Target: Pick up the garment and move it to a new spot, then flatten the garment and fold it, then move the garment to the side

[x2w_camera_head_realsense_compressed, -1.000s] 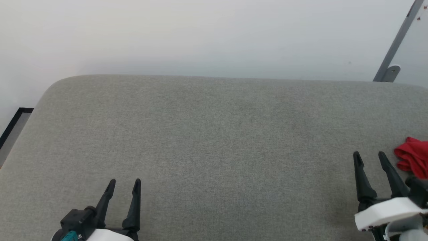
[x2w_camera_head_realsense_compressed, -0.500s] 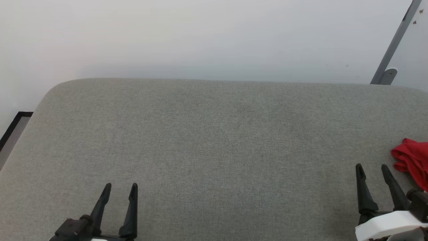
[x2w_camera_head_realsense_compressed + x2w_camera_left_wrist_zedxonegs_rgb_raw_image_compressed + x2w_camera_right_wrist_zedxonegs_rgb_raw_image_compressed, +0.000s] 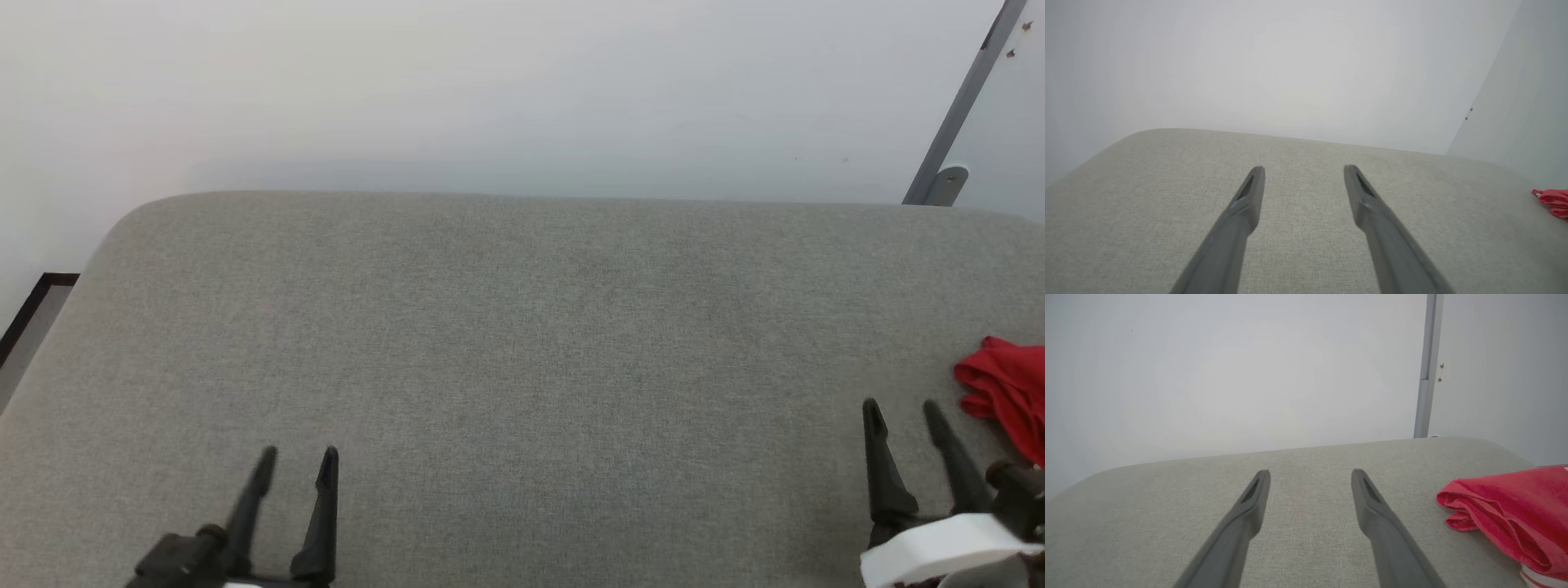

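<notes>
One dark frame edge (image 3: 33, 306): at the far left of the head view, low beside the rounded left corner of the pad, running off the picture's edge.
Left gripper (image 3: 300, 453): low at the left of the head view, fingers pointing up the picture. The two dark fingers are spread wide with nothing between them. In the left wrist view (image 3: 1303, 169) bare grey cloth shows in the gap between the tips.
Padded surface (image 3: 522, 327): grey woven fabric with rounded far corners, spanning the width of the head view, bare across its middle between the two grippers.
Wall (image 3: 490, 82): pale and plain, behind the far edge of the pad.
Right gripper (image 3: 900, 406): low at the right of the head view, fingers spread apart and holding nothing. In the right wrist view (image 3: 1311, 472) the gap between the tips shows only grey cloth.
Garment (image 3: 1008, 392): crumpled red heap lying on the pad at the right edge, just to the right of the right gripper's fingers and not touching them. Red folds and a bit of white trim show in the right wrist view (image 3: 1515, 510).
Metal post (image 3: 959, 98): grey, slanting up the wall at the upper right, its foot at the pad's far edge.
</notes>
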{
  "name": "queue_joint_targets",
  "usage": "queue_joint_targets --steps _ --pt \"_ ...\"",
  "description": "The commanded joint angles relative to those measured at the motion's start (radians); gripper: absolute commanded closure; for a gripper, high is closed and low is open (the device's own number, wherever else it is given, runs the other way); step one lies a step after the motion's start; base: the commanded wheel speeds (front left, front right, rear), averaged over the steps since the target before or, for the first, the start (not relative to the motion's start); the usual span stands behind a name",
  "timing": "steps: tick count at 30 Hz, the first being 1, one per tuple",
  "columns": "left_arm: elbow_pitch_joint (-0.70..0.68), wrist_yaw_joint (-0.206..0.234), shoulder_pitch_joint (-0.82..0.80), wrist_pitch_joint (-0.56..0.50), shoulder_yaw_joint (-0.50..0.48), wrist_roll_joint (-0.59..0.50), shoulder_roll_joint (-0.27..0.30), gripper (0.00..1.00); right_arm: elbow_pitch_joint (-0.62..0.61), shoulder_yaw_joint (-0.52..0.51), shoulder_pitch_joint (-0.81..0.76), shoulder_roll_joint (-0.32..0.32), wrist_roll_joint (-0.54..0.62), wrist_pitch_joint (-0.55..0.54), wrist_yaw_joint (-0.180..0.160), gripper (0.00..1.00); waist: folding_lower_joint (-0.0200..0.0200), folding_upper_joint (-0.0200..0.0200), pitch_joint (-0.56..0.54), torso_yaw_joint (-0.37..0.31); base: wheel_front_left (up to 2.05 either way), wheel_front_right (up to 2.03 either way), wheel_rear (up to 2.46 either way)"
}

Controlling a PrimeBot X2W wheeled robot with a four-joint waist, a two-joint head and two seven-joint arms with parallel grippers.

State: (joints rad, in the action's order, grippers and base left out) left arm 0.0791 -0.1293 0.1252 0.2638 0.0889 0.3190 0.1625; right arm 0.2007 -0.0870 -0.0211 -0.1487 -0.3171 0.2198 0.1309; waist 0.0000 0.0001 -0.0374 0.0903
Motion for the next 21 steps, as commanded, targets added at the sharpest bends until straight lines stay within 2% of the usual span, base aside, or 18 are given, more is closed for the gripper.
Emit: queue_joint_targets --steps 1,3,21 --pt "0.008 0.0 0.002 0.0 0.002 0.002 -0.002 1.0 0.008 0.001 -0.001 0.003 -0.001 0.0 0.0 1.0 0.0 -0.0001 0.0 0.0 0.0 0.0 0.0" --pt "0.027 0.0 0.007 -0.001 0.006 0.003 -0.01 1.0 0.026 0.001 -0.012 0.011 -0.003 -0.001 0.0 1.0 0.0 -0.0001 0.0 0.0 0.0 0.0 0.0" --pt "0.058 0.0 -0.048 -0.071 -0.024 0.305 -0.02 1.0 0.029 -0.007 0.023 0.03 -0.289 -0.076 0.0 1.0 0.0 -0.0001 0.006 -0.013 0.0 0.0 0.0"
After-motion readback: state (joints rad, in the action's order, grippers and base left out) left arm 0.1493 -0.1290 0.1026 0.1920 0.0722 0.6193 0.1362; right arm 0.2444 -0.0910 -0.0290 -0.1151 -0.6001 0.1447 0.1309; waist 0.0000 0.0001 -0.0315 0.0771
